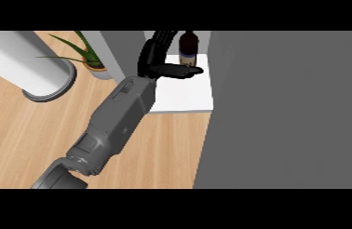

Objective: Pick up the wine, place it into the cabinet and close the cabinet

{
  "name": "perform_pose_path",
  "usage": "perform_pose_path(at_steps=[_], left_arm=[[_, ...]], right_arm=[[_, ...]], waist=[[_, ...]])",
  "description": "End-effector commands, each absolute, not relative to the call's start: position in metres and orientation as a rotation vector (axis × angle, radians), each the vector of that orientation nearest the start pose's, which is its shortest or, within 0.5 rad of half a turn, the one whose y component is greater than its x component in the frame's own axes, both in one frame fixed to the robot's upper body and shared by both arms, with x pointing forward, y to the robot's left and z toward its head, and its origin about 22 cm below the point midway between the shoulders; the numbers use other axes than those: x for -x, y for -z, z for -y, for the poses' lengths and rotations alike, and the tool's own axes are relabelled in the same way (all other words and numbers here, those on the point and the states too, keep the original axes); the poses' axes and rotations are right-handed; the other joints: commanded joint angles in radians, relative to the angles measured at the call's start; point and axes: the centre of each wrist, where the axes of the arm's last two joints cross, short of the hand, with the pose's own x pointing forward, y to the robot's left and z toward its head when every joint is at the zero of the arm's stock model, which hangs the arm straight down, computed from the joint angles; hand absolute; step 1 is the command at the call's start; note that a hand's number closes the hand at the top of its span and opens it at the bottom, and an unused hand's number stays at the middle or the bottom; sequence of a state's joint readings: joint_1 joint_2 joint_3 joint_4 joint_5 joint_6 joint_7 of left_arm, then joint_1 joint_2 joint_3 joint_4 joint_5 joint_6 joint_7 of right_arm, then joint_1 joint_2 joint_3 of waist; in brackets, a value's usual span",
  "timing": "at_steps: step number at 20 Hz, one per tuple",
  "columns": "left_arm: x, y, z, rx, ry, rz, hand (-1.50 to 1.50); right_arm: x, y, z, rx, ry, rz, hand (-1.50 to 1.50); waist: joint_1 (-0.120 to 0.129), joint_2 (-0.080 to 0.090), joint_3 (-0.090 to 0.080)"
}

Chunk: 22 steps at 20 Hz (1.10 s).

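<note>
1 left hand point(168, 69), fingers spread, beside upright wine point(189, 45) inside cabinet point(186, 100).

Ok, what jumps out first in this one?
The grey forearm running diagonally up from the lower left, its black left hand against a dark wine bottle standing on the white cabinet shelf at top centre. The large grey cabinet door fills the right side; a potted plant sits at upper left.
</note>
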<state>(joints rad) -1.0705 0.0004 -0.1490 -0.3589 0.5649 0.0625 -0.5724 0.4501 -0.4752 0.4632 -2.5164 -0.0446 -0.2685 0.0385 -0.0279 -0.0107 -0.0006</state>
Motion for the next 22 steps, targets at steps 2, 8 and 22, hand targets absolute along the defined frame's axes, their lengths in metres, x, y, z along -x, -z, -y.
perform_pose_path(at_steps=[2,8,22], left_arm=[[-0.41,-0.033,-0.087,0.465,-0.025,1.781,-1.5],[-0.375,-0.016,-0.08,0.538,-0.035,1.745,-1.5],[-0.275,0.021,-0.123,0.566,-0.104,1.71,-1.5]], right_arm=[[-0.059,-0.19,0.212,-0.226,-0.168,1.935,-1.5],[-0.064,-0.184,0.21,-0.215,-0.169,1.922,-1.5],[-0.054,-0.196,0.215,-0.165,-0.188,1.93,-1.5]], waist=[[0.006,-0.008,0.0],[0.023,-0.01,0.0],[0.029,-0.002,-0.001]])
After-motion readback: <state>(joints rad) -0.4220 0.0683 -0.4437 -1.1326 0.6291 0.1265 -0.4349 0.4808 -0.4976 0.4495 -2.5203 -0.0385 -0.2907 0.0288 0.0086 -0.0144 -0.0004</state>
